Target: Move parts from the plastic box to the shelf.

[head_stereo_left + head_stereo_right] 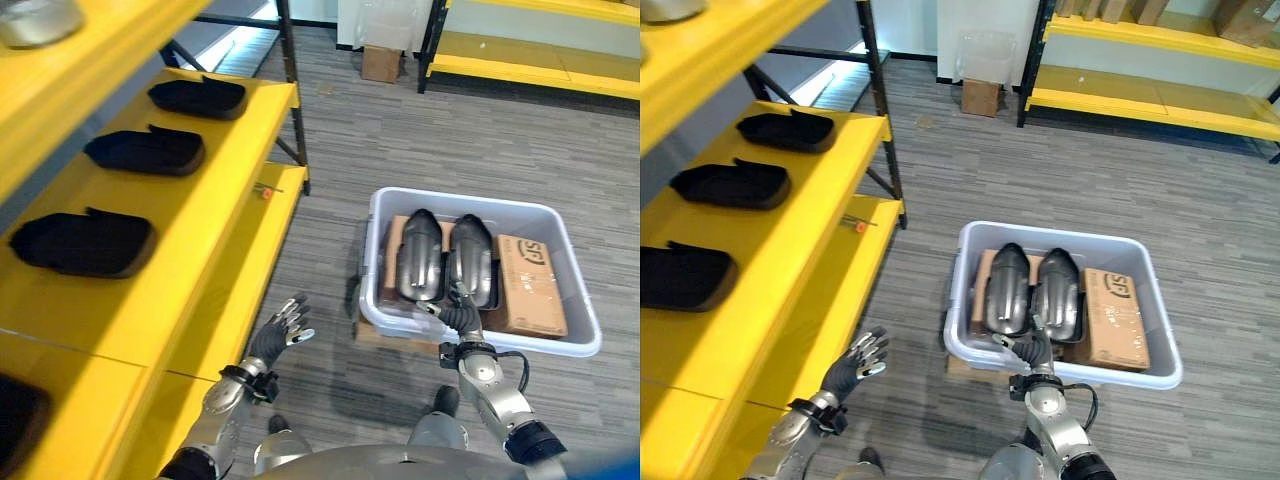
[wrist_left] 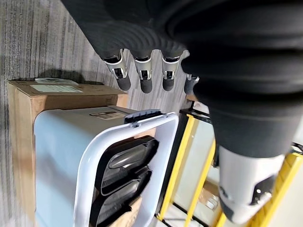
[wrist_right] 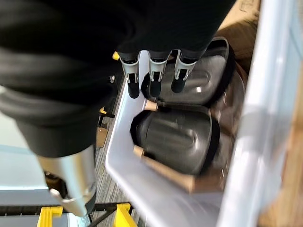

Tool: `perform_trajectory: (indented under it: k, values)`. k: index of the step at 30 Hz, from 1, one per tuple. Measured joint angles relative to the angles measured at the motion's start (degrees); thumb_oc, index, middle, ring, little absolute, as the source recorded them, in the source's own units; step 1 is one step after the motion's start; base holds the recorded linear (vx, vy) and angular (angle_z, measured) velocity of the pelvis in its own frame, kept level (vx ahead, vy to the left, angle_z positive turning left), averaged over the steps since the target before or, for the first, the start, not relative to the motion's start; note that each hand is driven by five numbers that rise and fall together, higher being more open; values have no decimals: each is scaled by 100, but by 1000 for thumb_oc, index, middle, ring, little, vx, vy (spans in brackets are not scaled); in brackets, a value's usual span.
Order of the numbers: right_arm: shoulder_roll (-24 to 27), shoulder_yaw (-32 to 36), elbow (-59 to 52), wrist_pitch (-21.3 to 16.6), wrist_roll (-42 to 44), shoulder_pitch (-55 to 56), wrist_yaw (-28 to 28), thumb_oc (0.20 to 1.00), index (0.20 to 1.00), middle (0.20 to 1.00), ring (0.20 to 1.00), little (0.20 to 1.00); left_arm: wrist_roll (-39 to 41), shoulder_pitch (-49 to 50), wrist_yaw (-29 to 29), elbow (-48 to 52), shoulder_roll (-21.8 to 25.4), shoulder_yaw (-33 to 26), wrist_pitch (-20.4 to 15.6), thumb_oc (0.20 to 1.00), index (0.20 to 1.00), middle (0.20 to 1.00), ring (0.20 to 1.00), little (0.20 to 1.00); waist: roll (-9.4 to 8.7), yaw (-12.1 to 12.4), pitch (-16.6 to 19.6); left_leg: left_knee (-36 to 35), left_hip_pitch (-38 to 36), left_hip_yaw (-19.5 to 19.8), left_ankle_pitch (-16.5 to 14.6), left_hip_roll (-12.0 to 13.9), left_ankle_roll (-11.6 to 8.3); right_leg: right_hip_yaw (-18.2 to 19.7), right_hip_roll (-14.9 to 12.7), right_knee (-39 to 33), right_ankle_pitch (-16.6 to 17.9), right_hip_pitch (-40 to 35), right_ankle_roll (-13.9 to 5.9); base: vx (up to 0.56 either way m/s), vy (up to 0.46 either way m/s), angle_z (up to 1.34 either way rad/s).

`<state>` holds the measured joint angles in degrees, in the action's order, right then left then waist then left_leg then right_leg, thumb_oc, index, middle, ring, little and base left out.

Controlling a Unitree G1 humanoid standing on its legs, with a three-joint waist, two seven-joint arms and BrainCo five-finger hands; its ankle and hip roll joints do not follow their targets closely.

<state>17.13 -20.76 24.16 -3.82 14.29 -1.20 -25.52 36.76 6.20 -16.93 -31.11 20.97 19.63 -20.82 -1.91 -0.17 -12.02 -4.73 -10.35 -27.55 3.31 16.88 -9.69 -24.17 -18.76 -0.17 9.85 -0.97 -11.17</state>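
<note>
From the left eye view, the plastic box sits on a cardboard box beside the yellow shelf, holding two dark parts next to a cardboard carton. The right hand hangs over the box's near rim, the left hand by the shelf edge, fingers spread. Black trays line the shelf. In each wrist view the fingers hang loose, grasping nothing
</note>
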Motion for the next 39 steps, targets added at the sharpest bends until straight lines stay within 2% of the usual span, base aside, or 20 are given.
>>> perform_trajectory:
  k: [2, 4, 7, 11, 12, 14, 15, 17, 18, 19, 20, 22, 23, 24, 25, 26, 28, 30, 33, 39]
  values:
    - [285, 41, -24, 18, 1, -27, -67, 1000, 1000, 1000, 1000, 1000, -50, 22, -30, 54, -257, 70, 23, 1000, 1000, 1000, 1000, 1000, 222, -103, -23, 76, 136, 110, 100, 220, 140, -14, 293, 8, -168, 1, 90, 81, -371, 13]
    - [642, 128, -35, 47, -1, -34, -200, 1000, 1000, 1000, 1000, 1000, -165, 107, -60, 202, -486, 71, 29, 1000, 1000, 1000, 1000, 1000, 338, -225, 6, 253, 134, -58, 209, 277, 275, -115, 422, -89, -263, -197, 177, 88, -329, 11]
    - [758, 260, -62, 120, -57, -76, -368, 1000, 1000, 1000, 1000, 1000, -189, 97, -29, 306, -462, -100, 30, 1000, 1000, 1000, 1000, 1000, 339, -337, 43, 359, 92, -17, 170, 337, 203, -158, 472, -190, -295, -328, 135, 155, -356, 8]
    - [663, 234, -70, 234, -201, -85, -388, 1000, 1000, 1000, 1000, 1000, -143, 209, -27, 307, -423, -283, 32, 1000, 1000, 1000, 1000, 1000, 307, -232, 111, 413, 36, -12, 209, 346, 296, -114, 468, -157, -379, -340, 127, 144, -357, -9]
    - [662, 233, -70, 235, -330, -111, -388, 1000, 1000, 1000, 1000, 1000, -143, 278, -26, 305, -462, -280, 33, 1000, 1000, 1000, 1000, 1000, 361, -186, 131, 525, 48, -10, 199, 456, 503, -82, 471, 265, -634, -169, 190, 148, -394, -7]
    - [670, 235, -70, 229, -337, -205, -386, 1000, 1000, 1000, 1000, 1000, -144, 311, -23, 293, -447, -275, 26, 1000, 1000, 1000, 1000, 1000, 405, -187, 158, 669, 107, -10, 236, 609, 558, 47, 422, 1231, -1159, 302, 309, 149, -323, -20]
    - [669, 236, -53, 228, -337, -335, -383, 1000, 1000, 1000, 1000, 1000, -143, 285, -19, 254, -378, -271, 21, 1000, 1000, 1000, 1000, 1000, 383, -177, 181, 765, 149, 6, 296, 736, 623, 214, 378, 2132, -1724, 768, 434, 153, -255, -27]
    - [660, 230, -8, 213, -336, -387, -328, 1000, 1000, 1000, 1000, 1000, -131, 180, 7, 147, -373, -246, 20, 1000, 1000, 1000, 1000, 1000, 298, -148, 172, 920, 297, 196, 742, 725, 845, 317, 385, 2237, -1849, 923, 576, 132, -170, -26]
    - [663, 239, 29, 212, -335, -387, -300, 1000, 1000, 1000, 1000, 1000, -127, 97, 59, 85, -373, -185, 20, 1000, 1000, 1000, 1000, 1000, 274, -94, 176, 1068, 422, 411, 1020, 721, 795, 371, 409, 2142, -1842, 889, 630, 119, -91, -20]
    - [689, 243, 69, 215, -326, -319, -263, 1000, 1000, 1000, 1000, 1000, -127, -37, 82, 53, -408, -118, 20, 1000, 1000, 1000, 1000, 1000, 218, -101, 128, 1535, 729, 740, 1287, 641, 368, 474, 466, 1728, -1700, 684, 750, 134, -19, -11]
    - [692, 233, 117, 215, -325, -298, -247, 1000, 1000, 1000, 1000, 1000, -126, -86, 82, 69, -428, -119, 17, 1000, 1000, 1000, 1000, 1000, 209, -115, 123, 1759, 816, 836, 1153, 421, 214, 511, 478, 1429, -1588, 503, 794, 151, 46, 3]
    - [650, 250, 184, 201, -324, -234, -238, 1000, 1000, 1000, 1000, 1000, -130, -129, 64, 216, -427, -124, 17, 1000, 1000, 1000, 1000, 1000, 192, -219, 121, 1844, 940, 649, 742, 145, 138, 465, 473, 837, -1386, 129, 806, 134, 120, 24]
    - [643, 248, 183, 187, -324, -226, -237, 1000, 1000, 1000, 1000, 1000, -130, -139, 49, 352, -422, -122, 13, 1000, 1000, 1000, 1000, 1000, 202, -232, 119, 1591, 929, 447, 588, -6, 201, 392, 493, 615, -1271, 2, 792, 153, 174, 14]
    - [640, 227, 173, 170, -323, -224, -228, 1000, 1000, 1000, 1000, 1000, -131, -120, 23, 444, -423, -116, 12, 1000, 1000, 1000, 1000, 1000, 283, -215, 157, 1254, 923, 333, 609, -111, 234, 336, 552, 501, -1184, -24, 748, 148, 205, -2]
    - [621, 232, 153, 155, -318, -213, -233, 1000, 1000, 1000, 1000, 1000, -139, -137, -33, 457, -434, -54, 16, 1000, 1000, 1000, 1000, 1000, 493, -266, 175, 854, 913, 277, 625, -202, 347, 304, 699, 480, -1161, -74, 724, 147, 269, -4]
    - [577, 229, 148, 154, -318, -160, -235, 1000, 1000, 1000, 1000, 1000, -143, -137, -34, 449, -430, 6, 26, 1000, 1000, 1000, 1000, 1000, 538, -324, 205, 682, 756, 169, 466, -224, 503, 299, 710, 529, -1205, -92, 663, 117, 247, 0]
    - [506, 208, 167, 157, -252, -121, -255, 1000, 1000, 1000, 1000, 1000, -146, -153, -44, 449, -445, 98, 32, 1000, 1000, 1000, 1000, 1000, 590, -357, 232, 267, 443, 145, 122, -465, 611, 395, 630, 641, -1254, -37, 518, 102, 204, -15]
    - [380, 212, 206, 157, -142, -111, -292, 1000, 1000, 1000, 1000, 1000, -162, -213, -44, 395, -403, 163, 33, 1000, 1000, 1000, 1000, 1000, 505, -382, 223, 129, 325, 120, 78, -682, 556, 520, 525, 616, -1176, -102, 374, 63, 122, -12]
    - [210, 209, 253, 160, 17, -98, -288, 1000, 1000, 1000, 1000, 1000, -162, -255, -63, 396, -238, 184, 32, 1000, 1000, 1000, 1000, 1000, 319, -349, 257, 133, 307, 110, -3, -901, 675, 607, 364, 363, -1010, -167, 302, 100, 100, -2]
    - [-24, 196, 262, 161, 26, -152, -213, 1000, 1000, 1000, 1000, 1000, -159, -58, -62, 413, 6, 181, 32, 1000, 1000, 1000, 1000, 1000, 284, -211, 259, 53, -41, 139, -96, -891, 746, 614, 480, -134, -902, -672, 214, 96, 52, -7]
